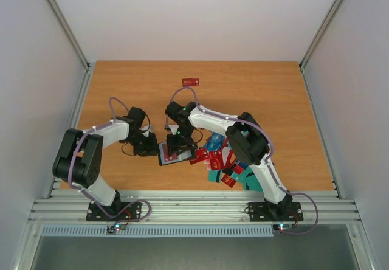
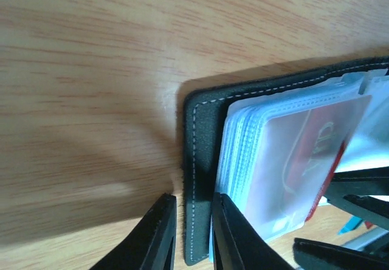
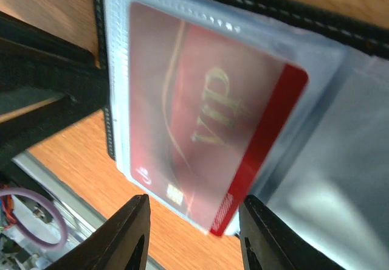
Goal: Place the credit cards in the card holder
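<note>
1. At card holder (image 2: 203, 130) L cover edge: L gripper (image 2: 193, 198) slightly open astride the stitched black rim, not clamping it.
2. Holder itself: open on table (image 1: 273, 100), betw. both arms. Soft leather-like cover, floppy clear sleeves (image 2: 255, 160); prob. slides or folds unless held.
3. In holder's top sleeve: red "VIP" card (image 3: 206, 118), mostly under the plastic, one edge strip bare.
4. Straddling that card's near end: R gripper (image 3: 194, 202), jaws part-spread; contact w/ card – cannot tell.
5. Handling est.: card light, stiff, slick. Best taken by exposed end, pushed square to sleeve mouth, else jam.
6. Just R of holder: heap of loose credit cards (image 1: 222, 163). Lone red card (image 1: 191, 82) well beyond holder.
</note>
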Controlling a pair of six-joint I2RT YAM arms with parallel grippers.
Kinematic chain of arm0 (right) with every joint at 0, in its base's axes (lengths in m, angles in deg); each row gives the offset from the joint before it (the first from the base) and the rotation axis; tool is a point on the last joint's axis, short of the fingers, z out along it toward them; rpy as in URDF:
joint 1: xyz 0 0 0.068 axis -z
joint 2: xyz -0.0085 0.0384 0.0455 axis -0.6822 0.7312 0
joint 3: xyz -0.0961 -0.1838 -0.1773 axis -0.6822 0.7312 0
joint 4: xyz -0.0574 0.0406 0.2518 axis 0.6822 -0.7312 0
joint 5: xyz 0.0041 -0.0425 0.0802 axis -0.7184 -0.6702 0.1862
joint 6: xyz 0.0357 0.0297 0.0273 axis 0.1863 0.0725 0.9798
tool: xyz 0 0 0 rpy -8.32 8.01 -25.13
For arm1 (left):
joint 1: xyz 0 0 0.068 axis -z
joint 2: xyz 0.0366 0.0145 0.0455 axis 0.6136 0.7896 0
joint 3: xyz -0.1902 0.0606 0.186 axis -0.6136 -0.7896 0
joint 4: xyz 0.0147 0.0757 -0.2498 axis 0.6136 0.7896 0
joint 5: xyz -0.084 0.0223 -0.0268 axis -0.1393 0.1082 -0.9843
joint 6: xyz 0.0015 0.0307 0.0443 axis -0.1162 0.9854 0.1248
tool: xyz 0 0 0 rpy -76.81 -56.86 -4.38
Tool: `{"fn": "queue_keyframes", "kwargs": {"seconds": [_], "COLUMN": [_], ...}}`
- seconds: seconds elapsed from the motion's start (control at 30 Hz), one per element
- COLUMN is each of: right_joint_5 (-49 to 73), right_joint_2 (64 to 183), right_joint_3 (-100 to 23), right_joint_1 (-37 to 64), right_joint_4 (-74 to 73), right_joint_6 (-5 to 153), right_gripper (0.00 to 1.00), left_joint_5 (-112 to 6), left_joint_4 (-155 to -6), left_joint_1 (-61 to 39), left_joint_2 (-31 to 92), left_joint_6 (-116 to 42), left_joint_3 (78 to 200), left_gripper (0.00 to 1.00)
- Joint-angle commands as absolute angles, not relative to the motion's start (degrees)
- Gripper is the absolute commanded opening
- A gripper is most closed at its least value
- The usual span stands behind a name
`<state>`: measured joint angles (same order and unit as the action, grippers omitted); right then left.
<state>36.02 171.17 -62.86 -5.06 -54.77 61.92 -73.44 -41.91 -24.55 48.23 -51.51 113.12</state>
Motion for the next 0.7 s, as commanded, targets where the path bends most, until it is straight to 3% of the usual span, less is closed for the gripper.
{"fn": "queue_keyframes", "kwargs": {"seconds": [0.0, 0.2, 0.37, 0.67], "right_joint_5": [32.0, 29.6, 28.2, 25.3], "right_joint_2": [168.5, 164.8, 163.1, 161.2], "right_joint_3": [-64.5, -65.0, -65.2, -61.6], "right_joint_1": [-5.7, -5.8, -5.8, -6.6], "right_joint_4": [-60.1, -63.6, -64.1, -57.1], "right_joint_6": [58.7, 58.0, 58.7, 68.0], "right_gripper": [0.44, 0.52, 0.53, 0.41], "left_joint_5": [-64.8, -64.4, -65.6, -74.9], "left_joint_4": [-38.9, -36.8, -36.9, -47.5], "left_joint_1": [-24.2, -24.3, -24.2, -24.2], "left_joint_2": [46.8, 42.2, 37.8, 33.7], "left_joint_6": [-50.1, -50.3, -50.8, -54.4], "left_joint_3": [113.6, 114.9, 113.9, 109.3], "left_gripper": [0.21, 0.25, 0.26, 0.22]}}
